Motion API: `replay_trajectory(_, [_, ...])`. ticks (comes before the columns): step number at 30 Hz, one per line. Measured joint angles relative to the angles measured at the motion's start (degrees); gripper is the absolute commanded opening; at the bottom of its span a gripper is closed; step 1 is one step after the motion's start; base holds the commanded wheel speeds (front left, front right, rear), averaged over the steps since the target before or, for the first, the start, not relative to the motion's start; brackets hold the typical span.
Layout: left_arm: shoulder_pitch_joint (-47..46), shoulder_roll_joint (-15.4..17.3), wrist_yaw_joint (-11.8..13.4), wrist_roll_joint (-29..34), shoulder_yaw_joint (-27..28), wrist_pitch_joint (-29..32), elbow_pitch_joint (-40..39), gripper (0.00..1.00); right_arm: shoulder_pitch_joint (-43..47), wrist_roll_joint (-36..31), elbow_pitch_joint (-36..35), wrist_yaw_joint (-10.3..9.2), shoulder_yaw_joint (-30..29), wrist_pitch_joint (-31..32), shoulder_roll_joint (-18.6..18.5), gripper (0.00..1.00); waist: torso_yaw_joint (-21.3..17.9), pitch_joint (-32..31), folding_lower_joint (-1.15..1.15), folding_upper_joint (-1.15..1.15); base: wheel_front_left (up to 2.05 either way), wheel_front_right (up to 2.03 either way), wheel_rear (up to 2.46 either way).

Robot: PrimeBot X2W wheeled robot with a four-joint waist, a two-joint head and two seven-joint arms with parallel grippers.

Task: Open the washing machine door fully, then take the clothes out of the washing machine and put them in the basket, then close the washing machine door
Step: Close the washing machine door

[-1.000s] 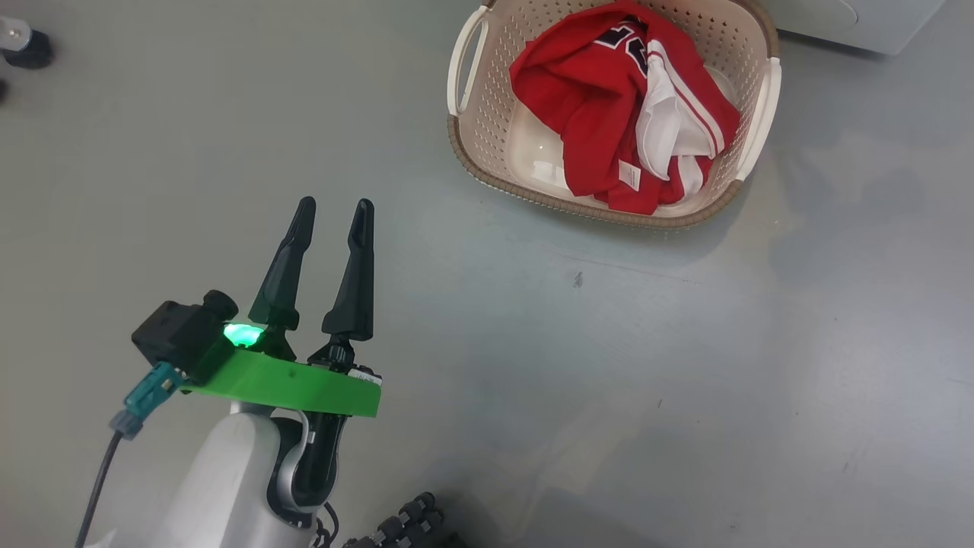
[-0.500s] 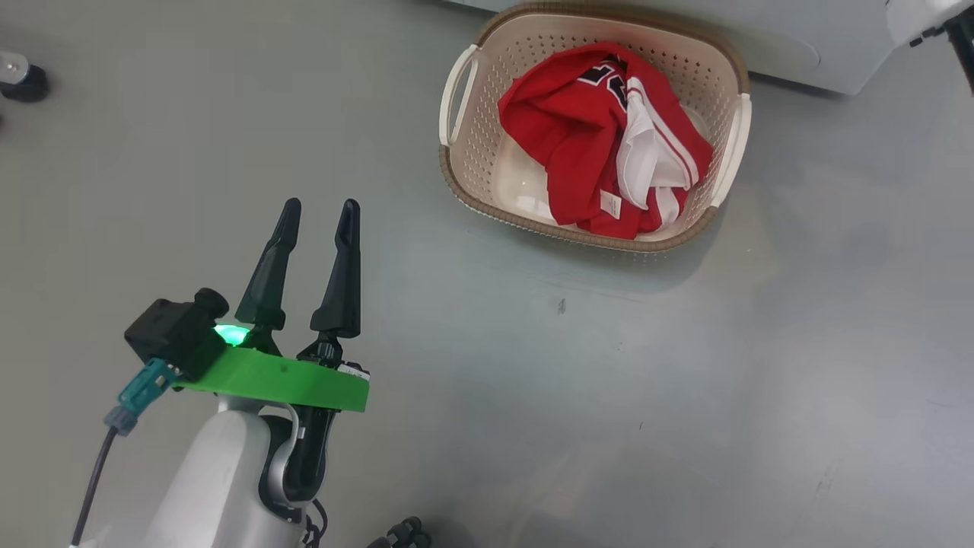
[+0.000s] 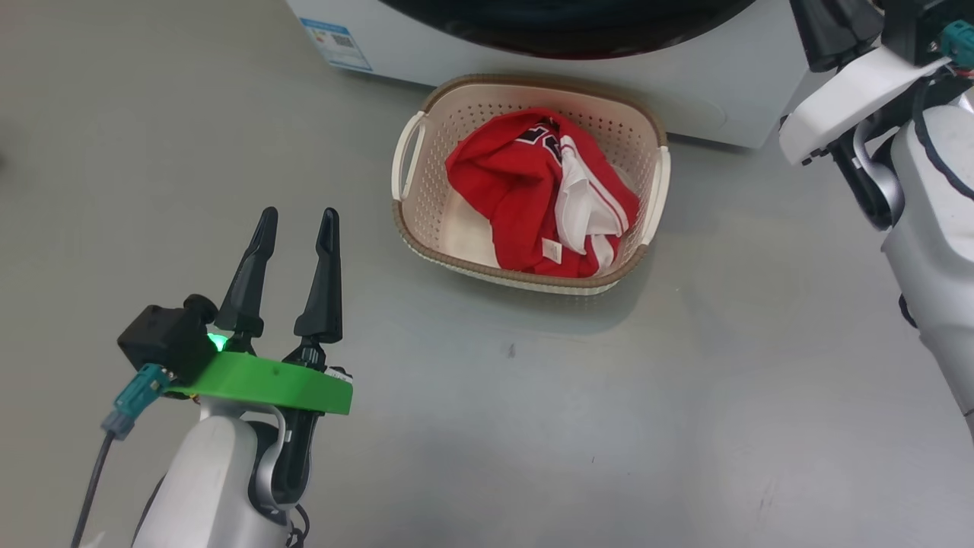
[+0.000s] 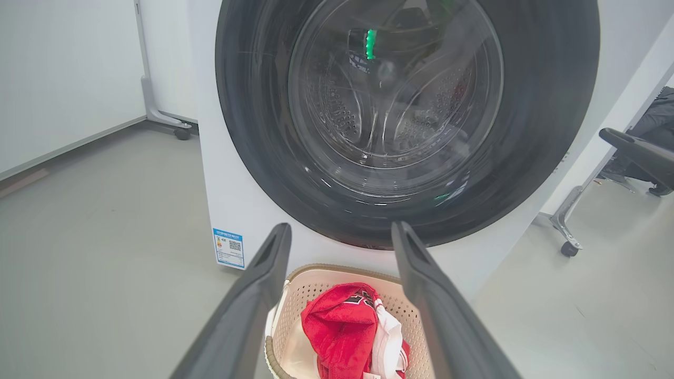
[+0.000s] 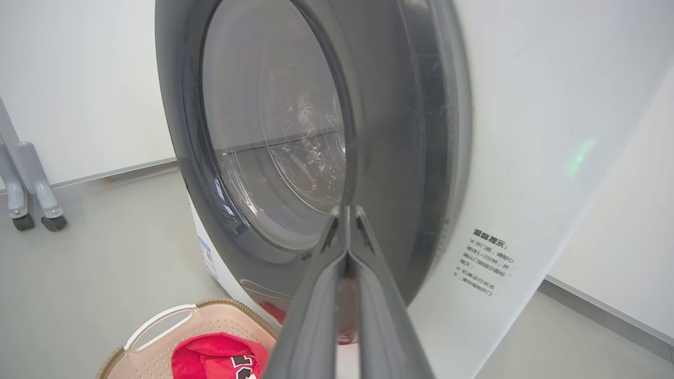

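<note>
Last step: door [image 4: 253,131] looks shut, or near enough

Clothes [image 3: 525,205] are piled in the basket [image 3: 472,114], which sits on the floor [image 3: 685,380] right in front of the machine [image 4: 231,210], so the unloading looks done. Right gripper [image 5: 346,209] is pinched closed on nothing, tips short of the door's black rim; they're not touching it. Left gripper [image 3: 298,215] hangs spread wide and empty, well off to the basket's left. If the latch hasn't caught, I'd guess the next move is a firm push on the rim with those closed tips. Otherwise, just back away.
</note>
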Motion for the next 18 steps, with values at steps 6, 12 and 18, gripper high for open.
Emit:
replay_trajectory(6, [1.4,0.7,0.0,0.7,0.8,0.0,1.1,1.0,3.5,1.1,-0.5,0.0,-0.3,0.0,1.5,0.0,-3.1,-3.4,0.0,0.0,0.0,0.0,0.0])
replay_trajectory(12, [3.2,1.6,0.0,1.4,2.0,0.0,1.9,1.0,7.9,2.0,-3.4,-0.1,-2.9,-0.3,2.0,0.0,-6.4,-6.8,0.0,0.0,0.0,0.0,0.0])
replay_trajectory(18, [5.3,2.1,0.0,2.2,3.7,0.0,2.6,1.0,15.3,3.4,-6.5,-2.12,-6.2,-0.3,3.0,0.0,-9.9,-10.8,0.0,0.0,0.0,0.0,0.0])
